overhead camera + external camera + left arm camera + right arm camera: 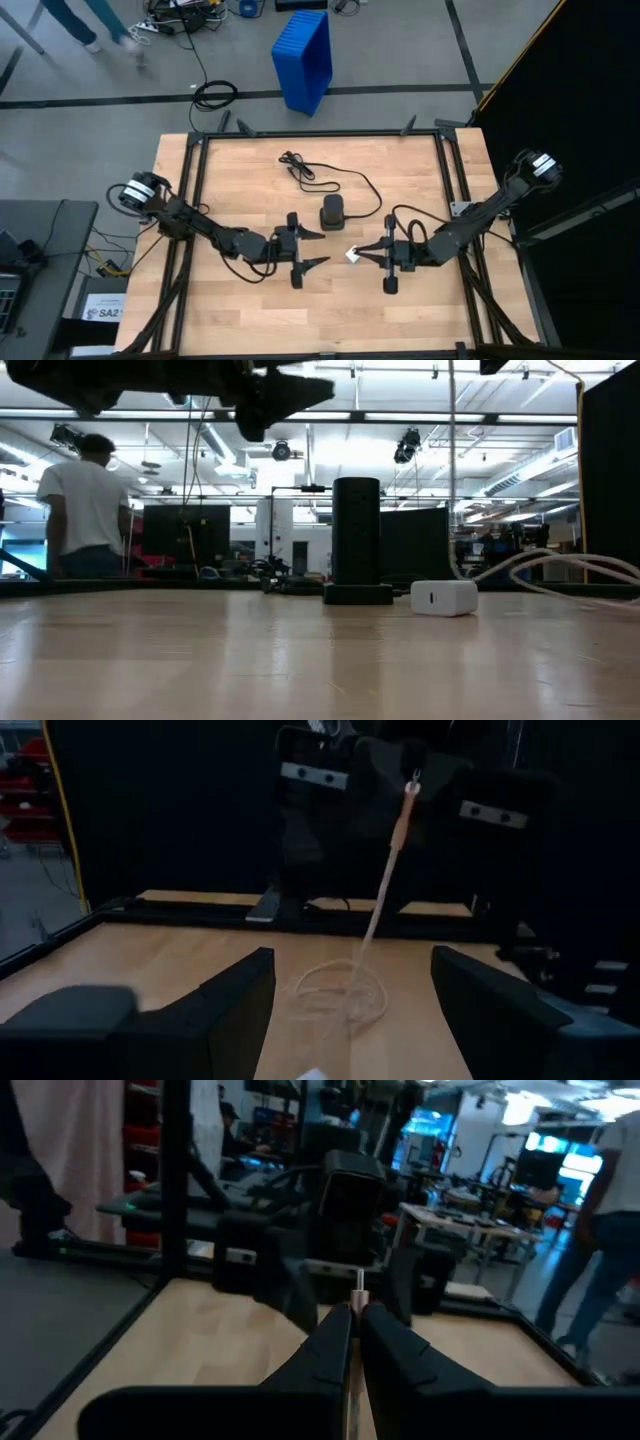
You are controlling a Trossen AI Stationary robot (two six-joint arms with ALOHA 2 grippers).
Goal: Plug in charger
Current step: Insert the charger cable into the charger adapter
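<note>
A white charger block [352, 256] lies on the wooden table between my two grippers; it also shows in the low view [443, 598]. A black power strip tower [332, 212] stands upright just beyond it, its black cord [350, 178] running toward the far edge. My right gripper [362, 250] hovers above the table right of the charger, shut on a thin white cable [385, 870]. My left gripper [322, 249] hovers left of the charger, open and empty, facing the right gripper. My right gripper pinches the cable near its plug end between its two fingers [330, 1335]. The metal connector [358, 1283] sticks out past the fingertips, pointing upward. The cable hangs slack below the gripper down to a loose coil [340, 992] on the table.
A black frame rail [320, 133] runs round the table. A blue bin [305, 60] stands on the floor beyond the far edge. A person [85, 510] stands in the room behind. Bare wood lies toward the near edge [330, 320].
</note>
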